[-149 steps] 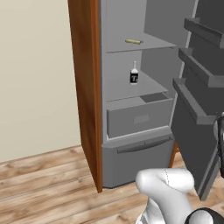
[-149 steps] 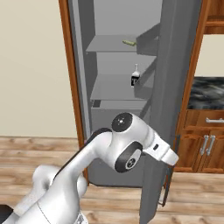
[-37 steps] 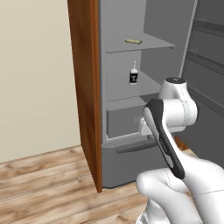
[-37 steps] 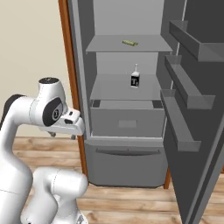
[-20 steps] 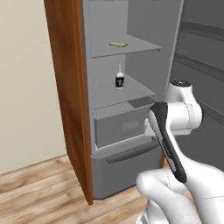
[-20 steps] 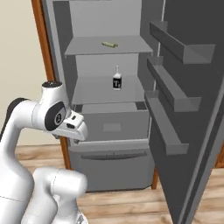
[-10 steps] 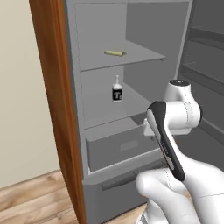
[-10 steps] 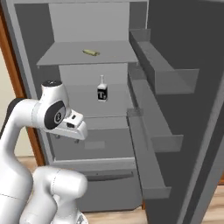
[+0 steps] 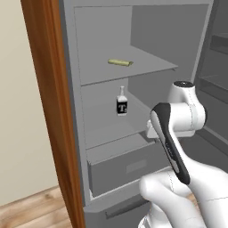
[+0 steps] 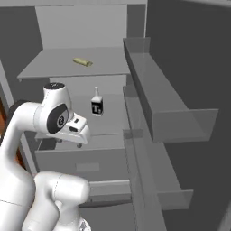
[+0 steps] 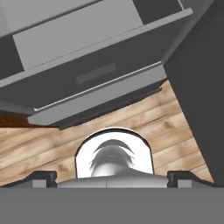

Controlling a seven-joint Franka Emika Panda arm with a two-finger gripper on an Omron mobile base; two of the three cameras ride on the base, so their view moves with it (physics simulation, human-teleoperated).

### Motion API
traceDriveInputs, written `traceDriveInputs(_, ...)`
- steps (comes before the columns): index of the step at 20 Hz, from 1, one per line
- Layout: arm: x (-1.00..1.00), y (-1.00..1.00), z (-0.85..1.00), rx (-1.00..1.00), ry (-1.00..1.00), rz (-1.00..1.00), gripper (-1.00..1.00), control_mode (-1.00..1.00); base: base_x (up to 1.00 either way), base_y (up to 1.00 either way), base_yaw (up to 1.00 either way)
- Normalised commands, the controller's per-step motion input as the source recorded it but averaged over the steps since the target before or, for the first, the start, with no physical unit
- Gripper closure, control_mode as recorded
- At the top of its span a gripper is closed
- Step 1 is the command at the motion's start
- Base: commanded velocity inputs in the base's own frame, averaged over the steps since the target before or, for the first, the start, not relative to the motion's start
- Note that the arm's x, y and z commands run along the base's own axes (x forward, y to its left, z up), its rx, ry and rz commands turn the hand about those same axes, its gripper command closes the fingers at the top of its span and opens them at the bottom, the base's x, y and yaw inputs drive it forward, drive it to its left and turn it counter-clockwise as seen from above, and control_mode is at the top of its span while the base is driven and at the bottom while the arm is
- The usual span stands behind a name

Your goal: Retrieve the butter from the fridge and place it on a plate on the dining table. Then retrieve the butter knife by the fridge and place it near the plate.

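Observation:
The fridge (image 9: pixel 102 40) stands open in front of me. The butter (image 9: pixel 120 62), a slim pale yellow-tan stick, lies on its upper shelf (image 10: pixel 83 62). My gripper (image 10: pixel 70 143) hangs in front of the drawer, below and nearer than the butter, and points down. Its fingertips (image 11: pixel 43 177) stand wide apart at the bottom of the hand view, open with nothing between them. That view looks down on the fridge's drawer front (image 11: pixel 87 78) and the wood floor (image 11: pixel 144 118). The plate, the dining table and the butter knife are out of view.
A small white bottle (image 9: pixel 121 103) with a dark label stands on the middle shelf (image 10: pixel 96 107). The open door's shelves (image 10: pixel 167 108) jut out at the right. A wood-brown side panel (image 9: pixel 44 89) borders the fridge on the left.
The whole picture has shifted and the fridge's inside looms larger: the base has driven closer. The arm keeps its folded pose and the gripper stays open.

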Motion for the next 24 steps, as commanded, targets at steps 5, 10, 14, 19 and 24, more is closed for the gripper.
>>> traceDriveInputs(5, 0.00, 0.00, 0.00, 0.00, 0.00, 0.00, -1.00, 1.00, 0.68, 0.00, 0.00)
traceDriveInputs(10, 0.00, 0.00, 0.00, 0.00, 0.00, 0.00, -1.00, 1.00, 0.45, 0.00, 0.00)
traceDriveInputs(14, 0.00, 0.00, 0.00, 0.00, 0.00, 0.00, -1.00, 1.00, 0.41, 0.00, 0.00)
traceDriveInputs(19, 0.00, 0.00, 0.00, 0.00, 0.00, 0.00, -1.00, 1.00, 0.19, 0.00, 0.00)
traceDriveInputs(24, 0.00, 0.00, 0.00, 0.00, 0.00, 0.00, -1.00, 1.00, 0.04, 0.00, 0.00)
